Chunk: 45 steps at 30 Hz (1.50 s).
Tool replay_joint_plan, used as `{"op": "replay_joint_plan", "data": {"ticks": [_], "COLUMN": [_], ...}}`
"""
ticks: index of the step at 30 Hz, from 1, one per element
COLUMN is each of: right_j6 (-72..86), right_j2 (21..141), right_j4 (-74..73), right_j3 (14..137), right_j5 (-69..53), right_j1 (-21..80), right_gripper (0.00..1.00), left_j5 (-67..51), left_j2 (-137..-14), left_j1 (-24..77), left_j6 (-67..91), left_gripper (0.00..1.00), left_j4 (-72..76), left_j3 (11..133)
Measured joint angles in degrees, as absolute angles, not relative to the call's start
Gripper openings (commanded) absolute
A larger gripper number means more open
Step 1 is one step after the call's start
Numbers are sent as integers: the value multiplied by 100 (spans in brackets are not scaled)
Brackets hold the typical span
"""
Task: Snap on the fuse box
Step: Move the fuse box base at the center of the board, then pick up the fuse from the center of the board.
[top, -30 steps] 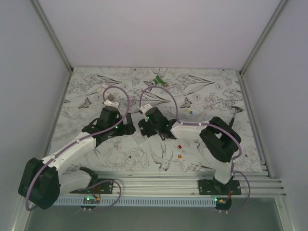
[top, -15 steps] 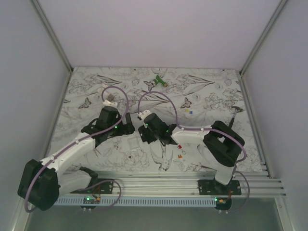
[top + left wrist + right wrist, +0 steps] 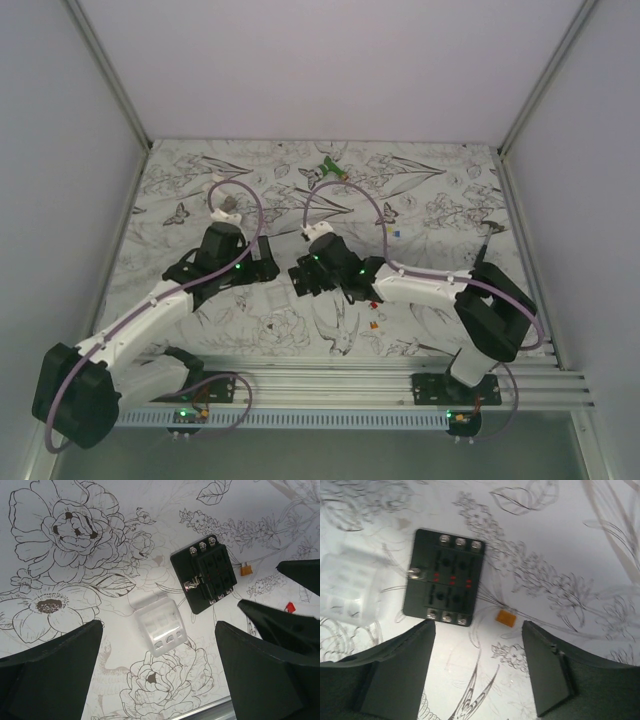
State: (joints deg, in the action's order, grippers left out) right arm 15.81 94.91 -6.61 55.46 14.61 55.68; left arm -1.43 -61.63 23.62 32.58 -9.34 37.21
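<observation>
Floral tabletop [image 3: 60,585]: black square fuse box [image 3: 445,584], red-flecked slots; left fingers [image 3: 50,675], right fingers [image 3: 547,670] wide apart, empty.

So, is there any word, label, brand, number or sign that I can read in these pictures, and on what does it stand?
No text can be read anywhere.
Small flat black square plastic fuse box: screws and red spots only, no legible lettering; the right wrist view is blurred.
Clear plastic cover beside it: no marking visible.
White tablecloth with drawn flowers: drawings only.
Green-and-white tool: too small to tell.
</observation>
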Motion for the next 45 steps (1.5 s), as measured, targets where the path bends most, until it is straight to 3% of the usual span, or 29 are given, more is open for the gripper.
{"op": "replay_joint_plan", "data": {"ticks": [8, 45], "right_j6": [2517, 3245], "right_j2": [9400, 10143], "right_j4": [-910, -366], "right_j3": [5109, 5249], "right_j5": [2464, 2842], "right_j1": [5568, 5568], "right_gripper": [56, 35], "left_j5": [-139, -191], "left_j2": [-5953, -6051], "left_j1": [2322, 2314], "left_j6": [3256, 3258], "left_gripper": [100, 100], "left_j4": [-1017, -1057], "left_j3": [3658, 3647]}}
